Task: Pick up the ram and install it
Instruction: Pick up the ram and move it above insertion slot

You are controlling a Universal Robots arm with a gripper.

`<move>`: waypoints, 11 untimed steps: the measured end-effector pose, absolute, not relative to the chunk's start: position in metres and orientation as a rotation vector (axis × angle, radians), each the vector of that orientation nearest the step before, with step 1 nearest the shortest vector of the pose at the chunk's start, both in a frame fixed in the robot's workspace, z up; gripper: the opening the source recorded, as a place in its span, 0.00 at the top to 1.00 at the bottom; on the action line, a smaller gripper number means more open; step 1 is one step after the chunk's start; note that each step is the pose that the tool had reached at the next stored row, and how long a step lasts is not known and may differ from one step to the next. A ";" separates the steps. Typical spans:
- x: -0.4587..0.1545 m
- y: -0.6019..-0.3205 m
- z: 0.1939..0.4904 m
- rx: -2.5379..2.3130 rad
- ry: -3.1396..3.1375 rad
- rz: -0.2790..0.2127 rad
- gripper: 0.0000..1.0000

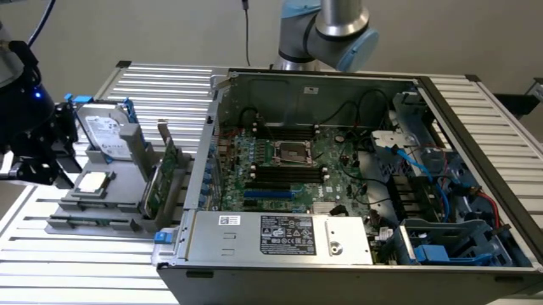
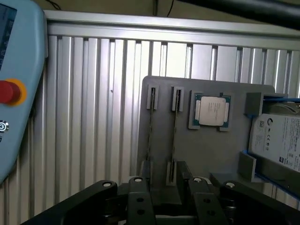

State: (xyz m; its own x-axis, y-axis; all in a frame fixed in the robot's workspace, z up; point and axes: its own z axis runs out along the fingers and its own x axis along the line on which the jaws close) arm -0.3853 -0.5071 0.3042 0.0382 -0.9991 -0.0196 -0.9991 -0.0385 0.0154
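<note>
Gripper (image 2: 168,208) hovers over a gray tray (image 2: 211,154), fingers apart, holding nothing. The ram (image 2: 175,136), 1 of 2 thin sticks on edge in tray slots, lines up with the finger gap.

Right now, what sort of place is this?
Probably a robot lab bench for PC assembly: an open computer case on a slatted aluminium table, and a grey fixture holding a hard drive and a CPU.
</note>
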 end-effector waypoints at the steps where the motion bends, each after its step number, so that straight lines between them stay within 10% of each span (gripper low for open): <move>1: -0.385 -0.508 0.303 -2.260 2.178 0.039 0.64; 11: -0.383 -0.511 0.284 -2.230 2.209 0.039 0.64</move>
State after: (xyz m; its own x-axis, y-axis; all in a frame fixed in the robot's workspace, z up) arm -0.3832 -0.5111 0.2844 0.0095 -0.9998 -0.0195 -0.9998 -0.0098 0.0155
